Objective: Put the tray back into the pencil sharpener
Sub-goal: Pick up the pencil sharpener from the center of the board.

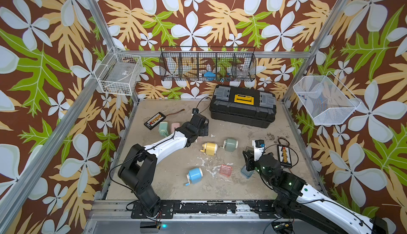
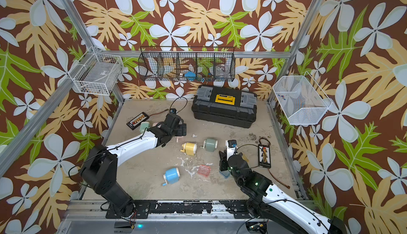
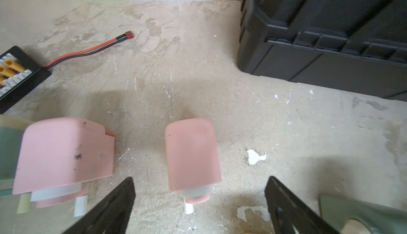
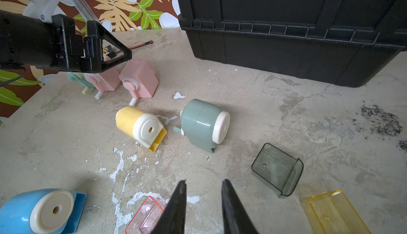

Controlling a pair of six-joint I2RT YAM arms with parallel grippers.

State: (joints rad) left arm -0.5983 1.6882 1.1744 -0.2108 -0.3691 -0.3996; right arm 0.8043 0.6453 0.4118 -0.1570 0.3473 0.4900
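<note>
Loose clear trays lie on the table: a pink tray (image 1: 225, 170) (image 4: 145, 215), a grey-green tray (image 4: 277, 170) and a yellow tray (image 4: 334, 213). My right gripper (image 4: 203, 181) hovers well above the table between the pink and grey-green trays, its jaws a little apart and holding nothing. My left gripper (image 3: 200, 179) (image 1: 203, 126) is wide open at the back left, above a pink pencil sharpener (image 3: 191, 156) (image 4: 141, 78) that stands free between its fingers. A second pink sharpener (image 3: 63, 156) stands beside it. The yellow sharpener (image 4: 141, 127), green sharpener (image 4: 202, 125) and blue sharpener (image 4: 41, 211) lie mid-table.
A black toolbox (image 1: 242, 107) stands at the back right of the table. A black connector board with a red-black lead (image 3: 19, 74) lies at the back left, and another board (image 1: 285, 156) at the right edge. Wire baskets (image 1: 207, 66) hang on the walls.
</note>
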